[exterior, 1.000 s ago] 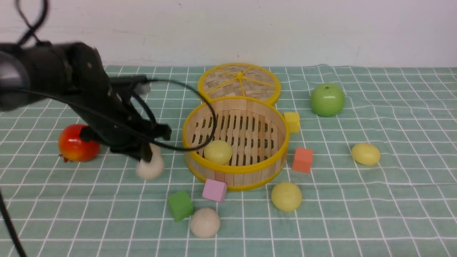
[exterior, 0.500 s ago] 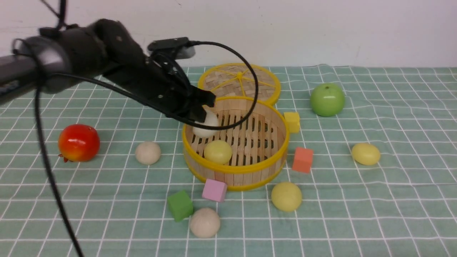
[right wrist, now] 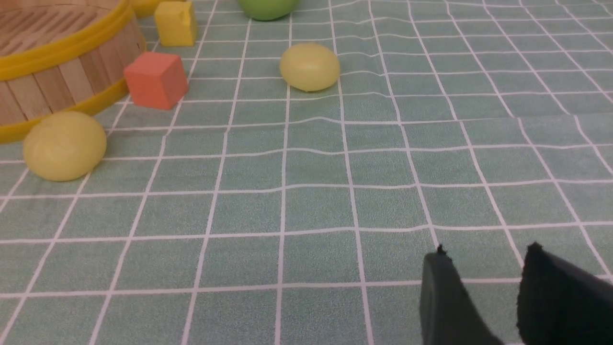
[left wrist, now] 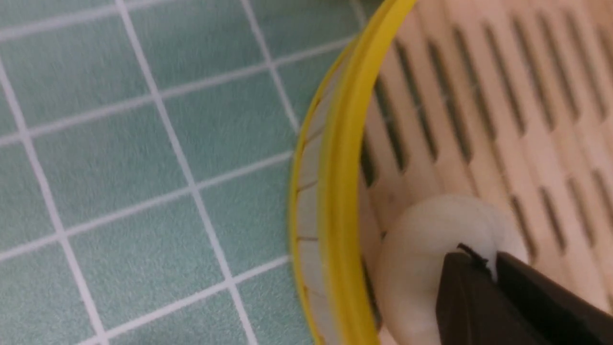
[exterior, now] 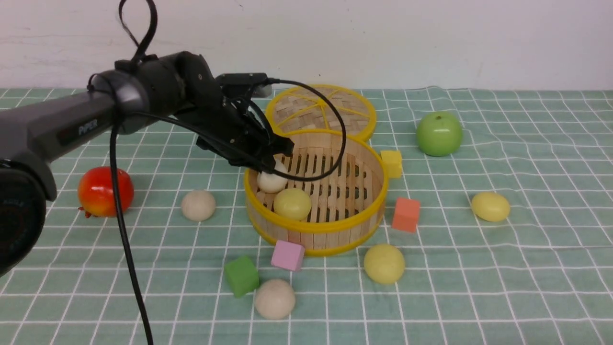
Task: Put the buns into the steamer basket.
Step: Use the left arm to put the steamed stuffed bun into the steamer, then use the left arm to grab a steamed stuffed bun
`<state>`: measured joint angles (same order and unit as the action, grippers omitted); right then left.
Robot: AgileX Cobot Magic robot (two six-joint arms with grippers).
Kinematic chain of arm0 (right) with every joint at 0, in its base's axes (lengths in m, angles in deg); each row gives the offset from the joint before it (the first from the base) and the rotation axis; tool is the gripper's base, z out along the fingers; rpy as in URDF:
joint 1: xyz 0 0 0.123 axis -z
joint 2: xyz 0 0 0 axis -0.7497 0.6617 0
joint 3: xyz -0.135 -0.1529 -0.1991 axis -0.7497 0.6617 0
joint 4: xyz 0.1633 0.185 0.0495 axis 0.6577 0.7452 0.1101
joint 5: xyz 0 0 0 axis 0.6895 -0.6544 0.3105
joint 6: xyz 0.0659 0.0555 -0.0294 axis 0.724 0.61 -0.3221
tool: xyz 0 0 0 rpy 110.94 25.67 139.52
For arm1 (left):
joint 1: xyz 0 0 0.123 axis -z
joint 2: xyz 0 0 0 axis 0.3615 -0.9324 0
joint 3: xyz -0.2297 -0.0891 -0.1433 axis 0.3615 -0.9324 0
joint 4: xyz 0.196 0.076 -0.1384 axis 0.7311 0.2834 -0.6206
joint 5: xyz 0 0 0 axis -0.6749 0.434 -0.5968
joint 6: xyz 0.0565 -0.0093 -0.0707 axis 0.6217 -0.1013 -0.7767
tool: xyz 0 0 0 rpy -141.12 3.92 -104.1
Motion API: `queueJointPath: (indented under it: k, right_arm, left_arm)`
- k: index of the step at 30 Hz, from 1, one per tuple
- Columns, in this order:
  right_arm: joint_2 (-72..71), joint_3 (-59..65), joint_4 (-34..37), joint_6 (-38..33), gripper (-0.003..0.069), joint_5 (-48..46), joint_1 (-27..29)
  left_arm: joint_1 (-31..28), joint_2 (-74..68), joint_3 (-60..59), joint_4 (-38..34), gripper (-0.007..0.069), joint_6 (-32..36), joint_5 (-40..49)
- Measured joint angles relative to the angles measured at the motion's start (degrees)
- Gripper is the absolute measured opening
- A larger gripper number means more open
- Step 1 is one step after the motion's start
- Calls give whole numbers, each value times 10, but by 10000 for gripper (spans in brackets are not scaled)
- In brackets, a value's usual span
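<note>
Cloth-covered surface (exterior: pixel 527 268), green with white checks, carries everything I can see. My left arm (exterior: pixel 143 96) comes in from the left, stretched forward and sloping down across the left rim of the steamer basket (exterior: pixel 316 227). The left end effector (exterior: pixel 270 163) points down inside it, jaws pressed almost together and pinching the top of a beige-white bun (exterior: pixel 271 183). That bun is low against the basket's left wall, just behind a pale yellow bun (exterior: pixel 292 203) on the slats. A woven lid (exterior: pixel 321 108) lies behind the basket, and a green apple (exterior: pixel 438 134) sits off to the right. Outside the basket I count four more: a second beige bun (exterior: pixel 198 205) to its left, a third beige bun (exterior: pixel 274 298) in front, a near yellow bun (exterior: pixel 384 263) by the front-right rim and a far yellow bun (exterior: pixel 490 206) further right. The right end effector (right wrist: pixel 486 251) hovers low, jaws spread with only cloth between them
</note>
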<state>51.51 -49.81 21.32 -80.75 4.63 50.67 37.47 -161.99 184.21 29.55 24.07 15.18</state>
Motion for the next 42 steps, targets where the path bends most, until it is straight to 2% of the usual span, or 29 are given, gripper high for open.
queueJointPath:
  k: [3, 4, 8, 10, 13, 18, 22, 26, 29, 33, 38, 42]
  right_arm:
    - [0, 0, 0, 0, 240, 0, 0]
    - [0, 0, 0, 0, 240, 0, 0]
    - [0, 0, 0, 0, 240, 0, 0]
    - [0, 0, 0, 0, 240, 0, 0]
    - [0, 0, 0, 0, 240, 0, 0]
    - [0, 0, 0, 0, 240, 0, 0]
    - [0, 0, 0, 0, 240, 0, 0]
    - [0, 0, 0, 0, 240, 0, 0]
    - [0, 0, 0, 0, 240, 0, 0]
    - [0, 0, 0, 0, 240, 0, 0]
    - [0, 0, 0, 0, 240, 0, 0]
    - [0, 0, 0, 0, 240, 0, 0]
  left_arm:
    - [0, -1, 0, 21, 109, 0, 0]
    - [0, -1, 0, 22, 109, 0, 0]
    - [1, 5, 2, 30, 313, -6, 7]
    - [2, 21, 2, 35, 387, -16, 19]
    - [1, 68, 2, 45, 454, -37, 41]
    - [0, 141, 2, 83, 421, -71, 102]
    - [-2, 165, -30, 157, 265, -140, 173]
    - [-15, 157, -103, 192, 164, -174, 154]
    - [-35, 146, -132, 190, 139, -183, 119]
    - [-55, 132, -133, 173, 169, -182, 96]
    - [-64, 101, -133, 152, 295, -161, 70]
    - [-64, 93, -133, 138, 349, -154, 41]
